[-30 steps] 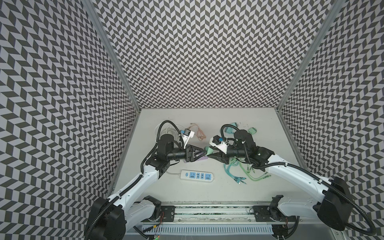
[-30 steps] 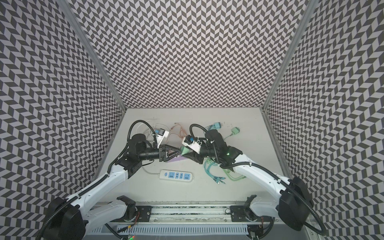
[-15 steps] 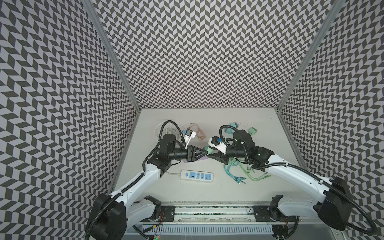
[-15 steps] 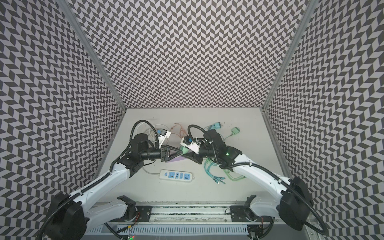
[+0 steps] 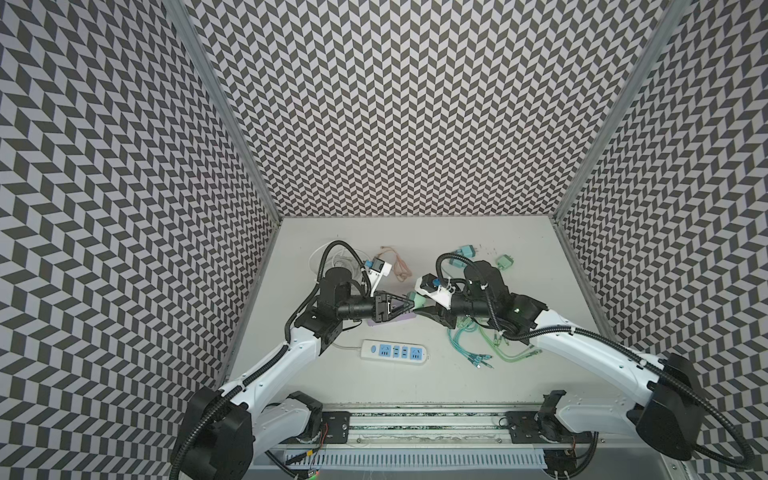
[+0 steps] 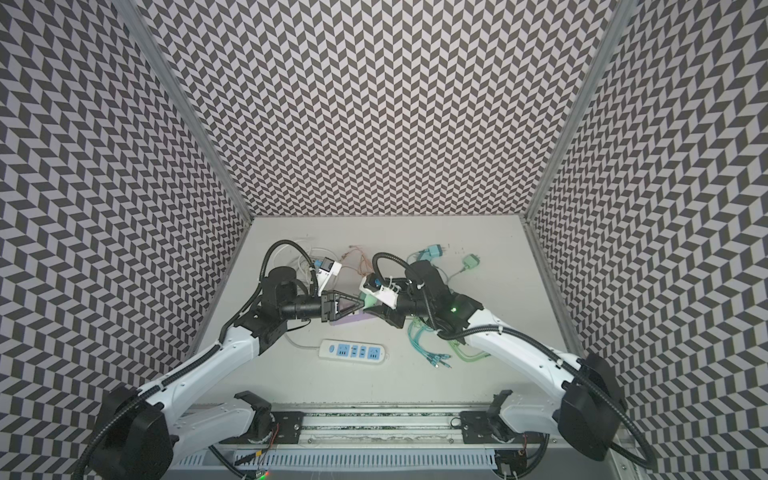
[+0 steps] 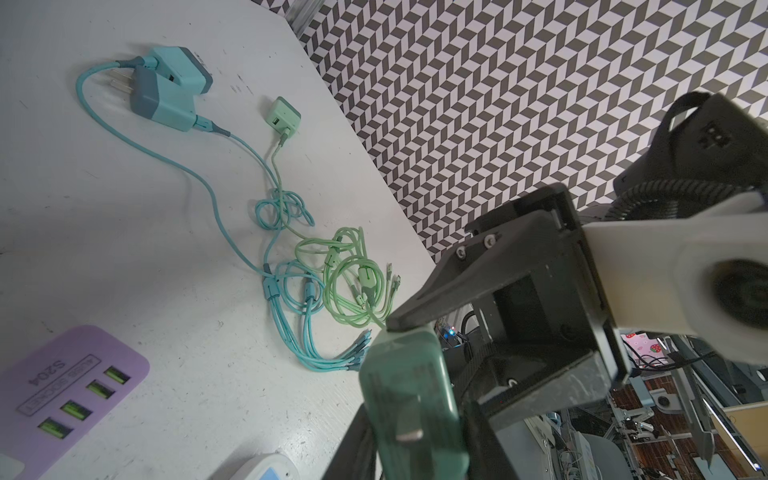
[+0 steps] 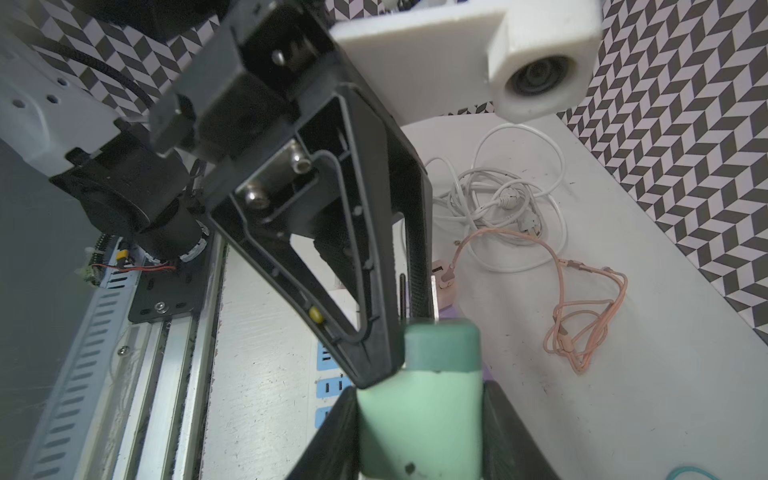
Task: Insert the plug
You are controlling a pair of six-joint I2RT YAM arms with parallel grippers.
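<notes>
The plug (image 5: 417, 300), a light green charger with a darker pronged end, hangs in mid-air between both arms, above the purple USB socket (image 5: 402, 328). My right gripper (image 8: 419, 440) is shut on its pale body (image 8: 419, 411). My left gripper (image 7: 415, 449) is shut on the dark pronged end (image 7: 405, 386), and one metal prong shows between its fingers. In both top views the gripper tips meet at the plug (image 6: 368, 300). The white power strip (image 5: 393, 352) with blue outlets lies in front, below the grippers.
Teal chargers (image 7: 170, 87) and a small green charger (image 7: 284, 116) lie at the back right, with tangled teal and green cables (image 7: 332, 282) trailing forward. A white cable coil (image 8: 498, 195) and a pink cable (image 8: 582, 316) lie at the back left. Patterned walls enclose the table.
The left gripper's jaws, open a second ago, have closed on the plug's pronged end. The right gripper has kept its hold and both arms have barely moved.
</notes>
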